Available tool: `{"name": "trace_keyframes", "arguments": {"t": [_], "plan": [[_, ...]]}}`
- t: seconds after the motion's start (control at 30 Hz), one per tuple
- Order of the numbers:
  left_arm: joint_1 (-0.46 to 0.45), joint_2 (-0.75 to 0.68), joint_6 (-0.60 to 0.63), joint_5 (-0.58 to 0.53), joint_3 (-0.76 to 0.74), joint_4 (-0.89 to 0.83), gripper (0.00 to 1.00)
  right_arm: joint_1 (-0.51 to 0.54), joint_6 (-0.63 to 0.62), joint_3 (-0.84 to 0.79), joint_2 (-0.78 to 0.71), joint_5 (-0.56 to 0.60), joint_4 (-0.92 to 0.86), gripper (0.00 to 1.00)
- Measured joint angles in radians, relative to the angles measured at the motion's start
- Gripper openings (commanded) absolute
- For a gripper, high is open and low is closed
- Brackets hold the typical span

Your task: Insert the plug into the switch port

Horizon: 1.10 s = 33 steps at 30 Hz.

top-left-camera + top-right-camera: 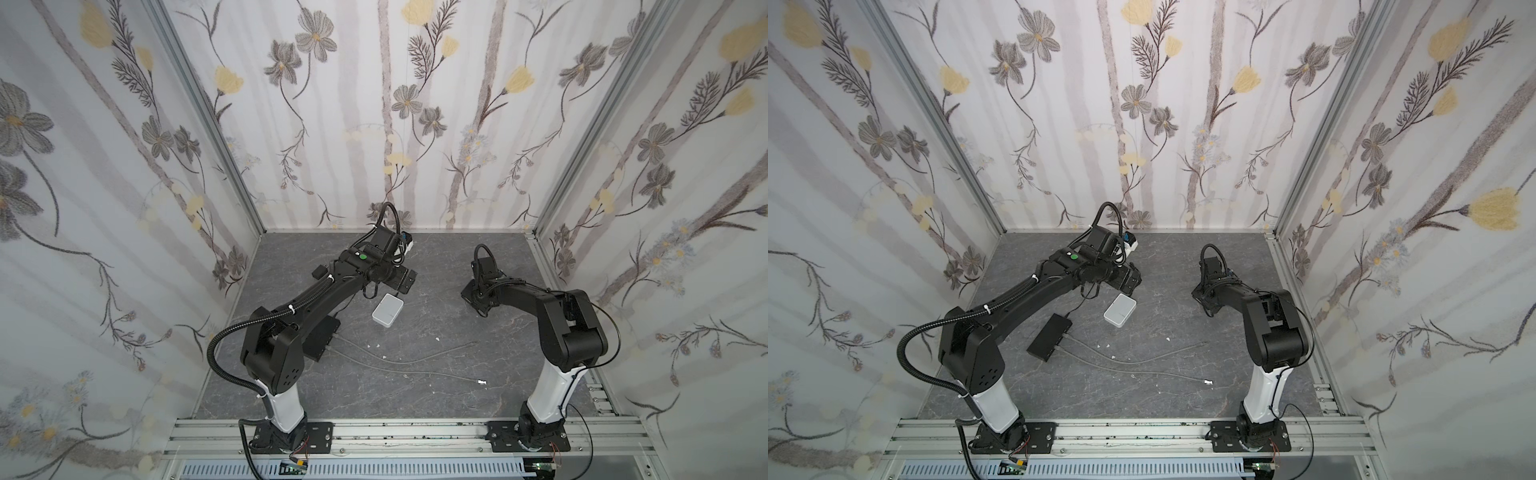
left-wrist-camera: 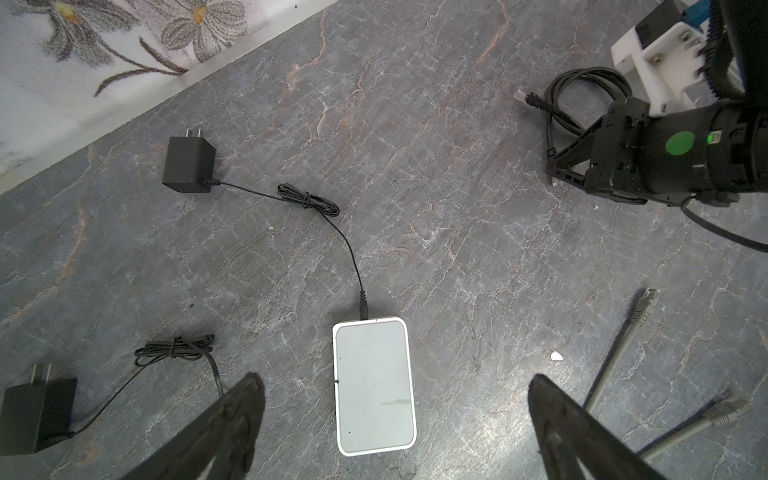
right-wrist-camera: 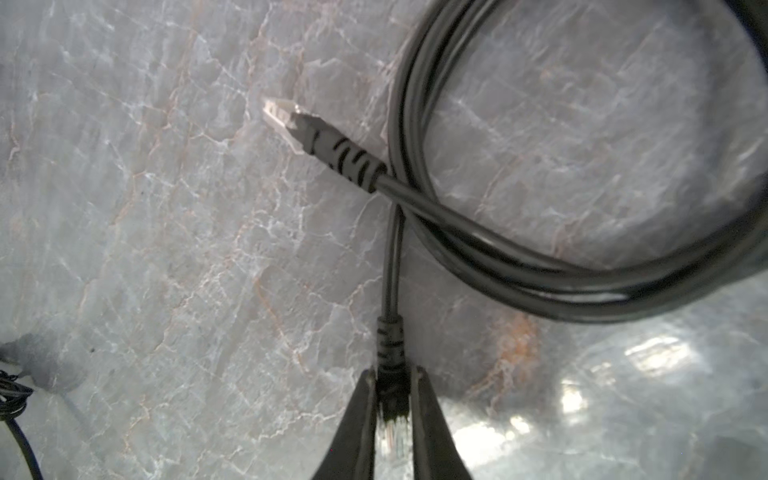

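The right gripper [image 3: 395,370] is almost closed. Its fingers [image 3: 357,415] press on both sides of a black Ethernet plug [image 3: 390,345], low over the grey stone-patterned table [image 3: 166,249]. The clear tip of the plug sits between the fingers, and its black cable [image 3: 540,274] runs away into a coil lying on the table. The second plug [image 3: 299,124] of this cable lies free beside the coil.

The left gripper [image 2: 395,382] is wide open and holds nothing. It hangs above the white switch [image 2: 374,399], which lies flat. In a top view this switch [image 1: 387,314] is well apart from the right gripper [image 1: 478,305], on the side of the left arm. Nearer the left arm's base lies a black switch [image 1: 1050,341], and two grey cables [image 2: 640,316] start at its side.
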Motion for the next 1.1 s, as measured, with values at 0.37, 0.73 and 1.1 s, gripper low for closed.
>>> {"name": "trace_keyframes", "arguments": {"t": [0.37,0.73,1.1], "plan": [[0.014,-0.011,0.000,-0.003,-0.003,0.000,1.00,0.186,0.145,-0.174,-0.187,-0.045,-0.040,0.16],[0.023,-0.027,-0.003,-0.004,-0.018,0.002,1.00,0.327,0.234,-0.214,-0.209,-0.106,0.040,0.15],[0.024,-0.104,-0.007,-0.009,-0.095,0.057,1.00,0.332,0.020,-0.144,-0.210,-0.082,0.066,0.51]]}}
